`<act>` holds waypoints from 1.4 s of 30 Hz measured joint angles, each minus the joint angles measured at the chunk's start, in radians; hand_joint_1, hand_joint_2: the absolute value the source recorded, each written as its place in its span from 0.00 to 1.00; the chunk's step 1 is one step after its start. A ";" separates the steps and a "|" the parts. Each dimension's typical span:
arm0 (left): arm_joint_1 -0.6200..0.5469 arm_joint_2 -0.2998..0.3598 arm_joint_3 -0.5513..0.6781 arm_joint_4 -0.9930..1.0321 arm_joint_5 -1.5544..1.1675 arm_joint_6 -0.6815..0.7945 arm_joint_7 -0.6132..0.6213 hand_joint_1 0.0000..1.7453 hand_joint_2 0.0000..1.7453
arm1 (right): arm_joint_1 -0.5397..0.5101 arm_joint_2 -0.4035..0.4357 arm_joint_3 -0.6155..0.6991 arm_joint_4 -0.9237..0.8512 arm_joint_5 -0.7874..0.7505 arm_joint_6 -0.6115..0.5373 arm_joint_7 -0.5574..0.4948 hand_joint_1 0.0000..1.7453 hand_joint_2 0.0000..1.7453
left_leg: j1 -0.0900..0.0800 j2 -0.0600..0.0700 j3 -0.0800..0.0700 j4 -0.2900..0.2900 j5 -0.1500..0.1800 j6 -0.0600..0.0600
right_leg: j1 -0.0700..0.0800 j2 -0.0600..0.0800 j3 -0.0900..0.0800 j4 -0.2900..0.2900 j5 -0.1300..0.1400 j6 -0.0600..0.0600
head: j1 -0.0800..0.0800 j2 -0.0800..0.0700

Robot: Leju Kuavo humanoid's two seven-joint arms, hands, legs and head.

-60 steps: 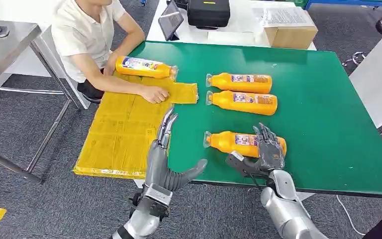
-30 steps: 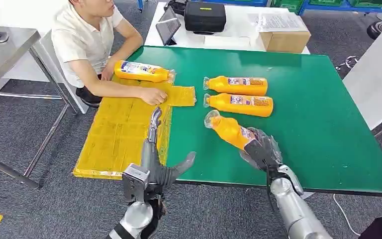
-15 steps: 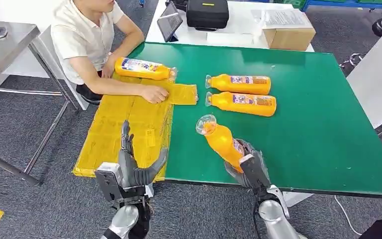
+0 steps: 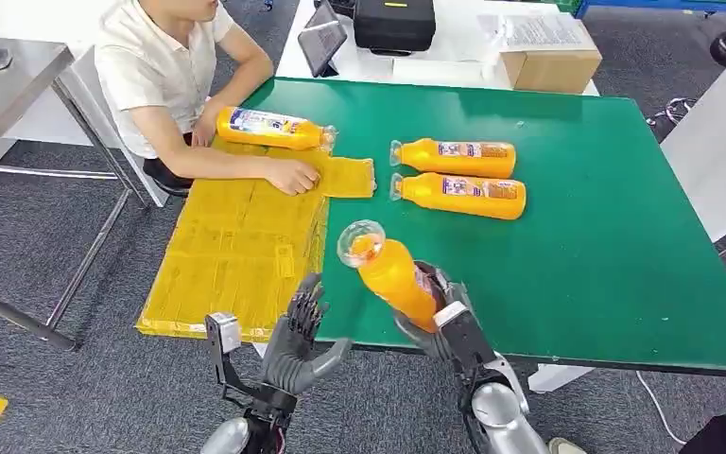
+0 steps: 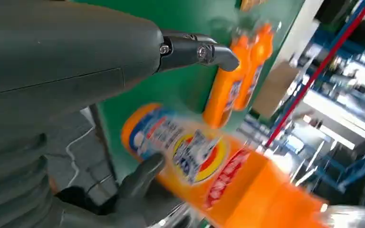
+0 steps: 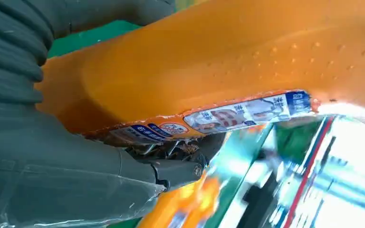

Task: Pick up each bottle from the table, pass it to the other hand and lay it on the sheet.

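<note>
The right hand grips an orange bottle above the table's near edge, cap tilted far-left. The left hand, fingers spread and holding nothing, hovers near the yellow sheet.

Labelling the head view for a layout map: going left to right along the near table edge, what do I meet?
Yellow sheet → left hand, open → orange bottle gripped in the right hand → bare green table.
</note>
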 measured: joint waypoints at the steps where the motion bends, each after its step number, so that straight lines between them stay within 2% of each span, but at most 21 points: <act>1: 0.000 0.004 -0.005 0.003 -0.012 -0.017 0.000 0.00 1.00 | -0.005 0.003 0.015 0.000 -0.004 0.002 0.001 1.00 1.00 | 0.000 0.000 0.000 0.000 0.000 0.000 | 0.000 0.000 0.000 0.000 0.000 0.000 | 0.000 0.000; 6: -0.025 0.023 -0.047 0.026 -0.138 -0.089 0.036 0.00 1.00 | -0.059 0.017 0.098 0.069 0.017 0.077 0.014 1.00 1.00 | 0.000 0.000 -0.001 0.000 0.001 0.001 | 0.000 0.000 0.000 0.000 0.000 0.000 | 0.001 0.000; 16: -0.069 0.031 -0.008 0.100 -0.153 -0.178 0.031 0.00 1.00 | -0.146 0.044 0.170 0.187 0.026 0.074 0.019 1.00 1.00 | 0.000 -0.001 -0.001 0.000 0.001 0.001 | 0.000 -0.001 0.000 0.001 0.000 0.000 | 0.000 0.000; 31: -0.143 0.007 0.035 0.135 -0.124 -0.003 0.054 0.00 1.00 | -0.169 0.082 0.307 0.238 0.086 0.049 0.019 1.00 1.00 | 0.000 -0.001 -0.002 0.000 0.002 0.000 | 0.000 -0.001 -0.002 0.001 0.000 0.000 | 0.001 0.000; 37: -0.165 -0.018 0.034 0.159 -0.152 0.139 0.000 0.00 1.00 | -0.178 0.084 0.338 0.238 0.133 -0.032 0.047 1.00 1.00 | 0.000 -0.001 -0.002 0.000 0.002 0.000 | -0.001 -0.001 -0.002 0.001 0.000 0.000 | 0.000 0.000; 42: -0.171 -0.033 0.031 0.160 -0.145 0.156 -0.004 0.00 1.00 | -0.187 0.083 0.352 0.235 0.146 -0.063 0.056 1.00 1.00 | 0.000 0.000 -0.002 0.000 0.002 0.000 | 0.000 -0.001 -0.002 0.001 0.000 0.000 | 0.000 0.000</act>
